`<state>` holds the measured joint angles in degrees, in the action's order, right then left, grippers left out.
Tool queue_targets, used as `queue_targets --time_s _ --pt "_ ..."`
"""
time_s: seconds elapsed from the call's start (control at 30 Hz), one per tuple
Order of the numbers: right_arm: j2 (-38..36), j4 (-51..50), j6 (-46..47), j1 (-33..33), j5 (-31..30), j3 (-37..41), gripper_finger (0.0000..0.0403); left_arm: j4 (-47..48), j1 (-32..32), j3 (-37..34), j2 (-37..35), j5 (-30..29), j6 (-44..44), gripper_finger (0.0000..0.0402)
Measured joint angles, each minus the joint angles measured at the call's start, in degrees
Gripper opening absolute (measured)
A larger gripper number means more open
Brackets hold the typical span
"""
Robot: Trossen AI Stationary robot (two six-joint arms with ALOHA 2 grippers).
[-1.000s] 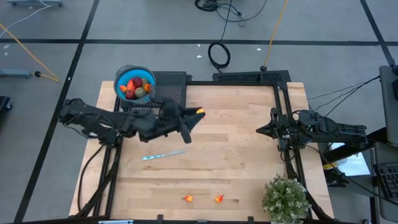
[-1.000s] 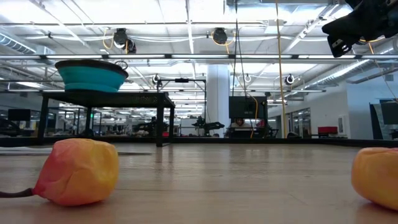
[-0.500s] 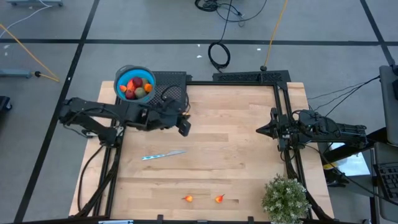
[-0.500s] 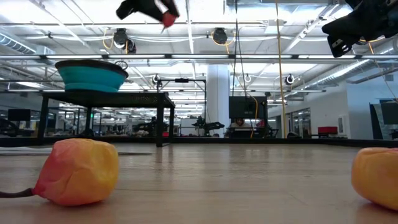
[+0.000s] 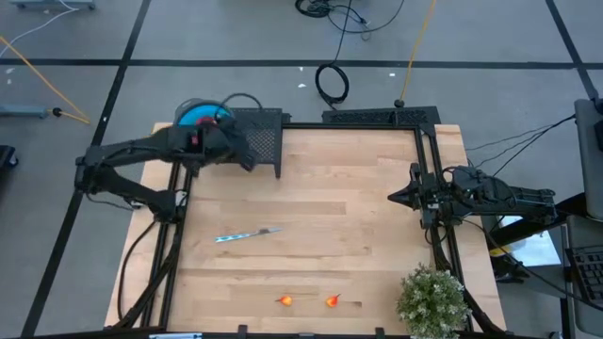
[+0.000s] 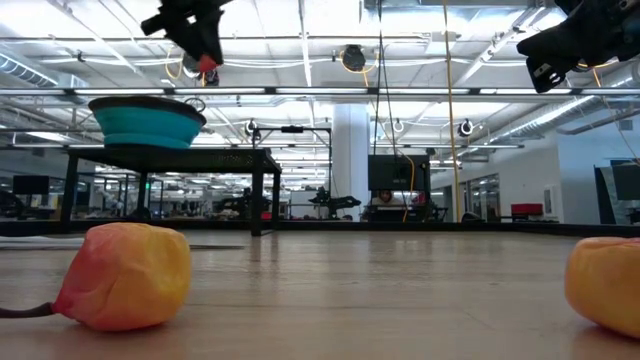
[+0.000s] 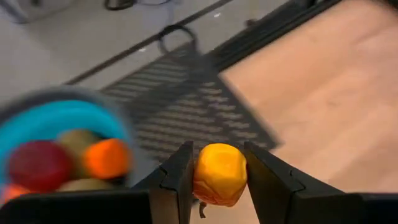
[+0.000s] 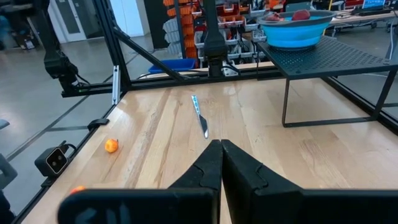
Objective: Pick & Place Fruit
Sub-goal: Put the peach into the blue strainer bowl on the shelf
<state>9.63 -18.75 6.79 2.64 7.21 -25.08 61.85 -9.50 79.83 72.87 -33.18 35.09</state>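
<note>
Upper left of the high view, we see the left hand [image 7: 214, 177] pinching an orange fruit [image 7: 219, 173] beside the bowl [image 5: 195, 115]; the right hand [image 8: 221, 163], pressed together, waits at right.

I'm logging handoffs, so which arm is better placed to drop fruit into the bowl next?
Left: its gripper grips an orange fruit beside the blue bowl. The right gripper waits shut, empty, across the table.

Only a knife [image 5: 247, 234] lies on the table's [image 5: 377, 217] middle.
</note>
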Motion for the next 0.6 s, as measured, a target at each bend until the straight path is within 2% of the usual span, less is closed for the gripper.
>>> queue_targets --time_s 0.33,0.6 --pt "0.0 0.01 0.0 -0.01 0.02 0.0 0.0 10.43 -13.98 0.0 -4.45 -4.19 -8.63 0.0122" --pt "0.0 0.01 0.0 0.0 0.02 0.0 0.0 13.02 -25.85 0.0 -5.18 -4.38 -13.54 0.0122"
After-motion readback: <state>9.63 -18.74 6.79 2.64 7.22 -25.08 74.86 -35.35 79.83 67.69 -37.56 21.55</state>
